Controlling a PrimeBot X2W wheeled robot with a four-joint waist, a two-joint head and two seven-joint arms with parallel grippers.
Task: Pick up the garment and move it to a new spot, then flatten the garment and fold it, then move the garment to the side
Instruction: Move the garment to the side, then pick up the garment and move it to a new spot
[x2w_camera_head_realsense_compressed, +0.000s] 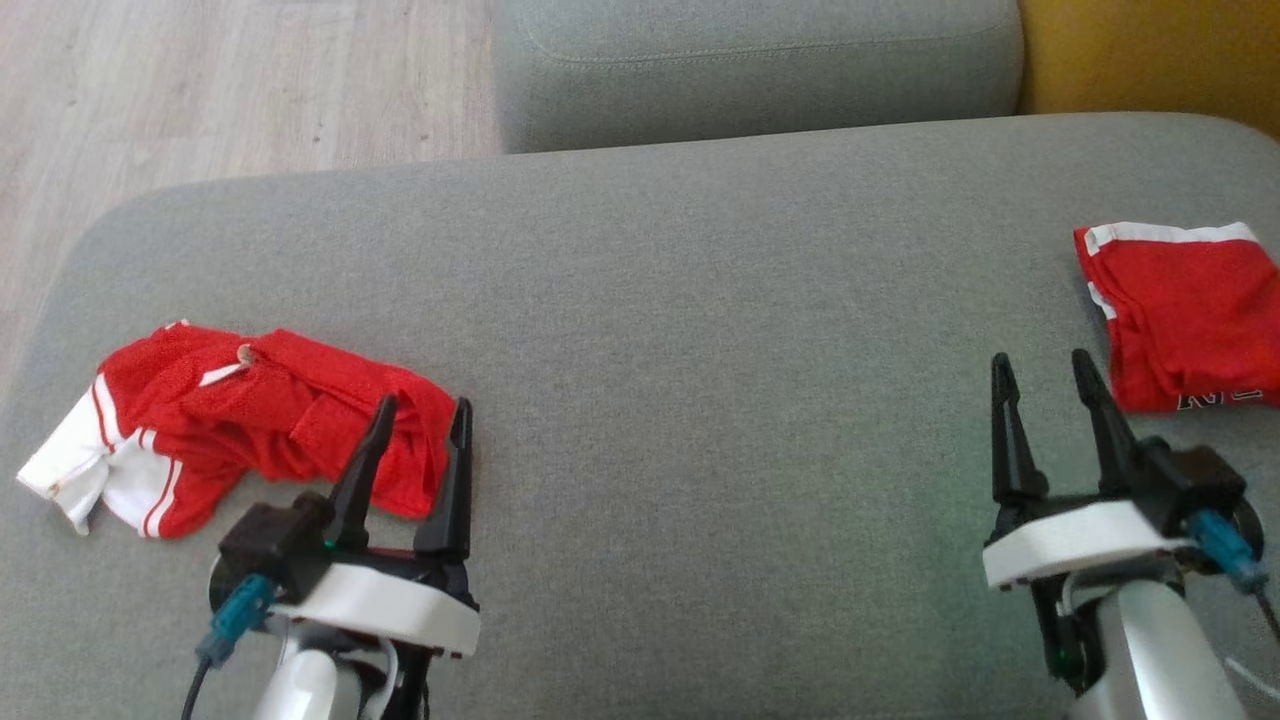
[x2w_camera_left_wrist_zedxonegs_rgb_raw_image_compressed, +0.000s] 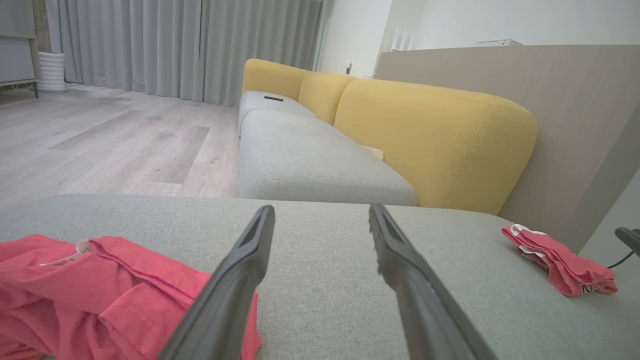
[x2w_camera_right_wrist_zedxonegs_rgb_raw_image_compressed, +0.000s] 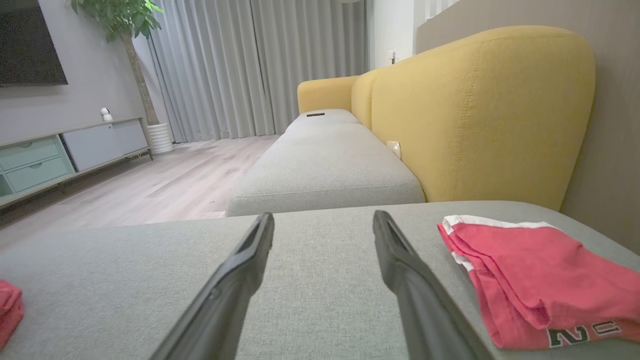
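- My left end effector (x2w_camera_head_realsense_compressed: 425, 403) stands wide with nothing between its fingers. In the left wrist view, bare grey fabric shows in the gap.
- The crumpled red garment (x2w_camera_head_realsense_compressed: 250, 420) lies at the left end of the sofa seat (x2w_camera_head_realsense_compressed: 700, 300), with its white-trimmed end close to the seat's rounded left edge.
- The garment's right end sits under or just beside my left finger. I cannot tell whether they touch.
- My right end effector (x2w_camera_head_realsense_compressed: 1041, 358) is equally wide and holds nothing. It sits near a folded red garment (x2w_camera_head_realsense_compressed: 1185, 315) but apart from it.
- A broad stretch of grey seat lies open between my two end effectors.
- At its far edge the seat meets a second grey cushion (x2w_camera_head_realsense_compressed: 760, 70). The wood floor (x2w_camera_head_realsense_compressed: 200, 100) lies past the far-left corner, and the yellow backrest (x2w_camera_head_realsense_compressed: 1150, 50) is at the right.
- The head view's right edge cuts off the folded garment, and the dark lettering on its near hem is only partly legible.
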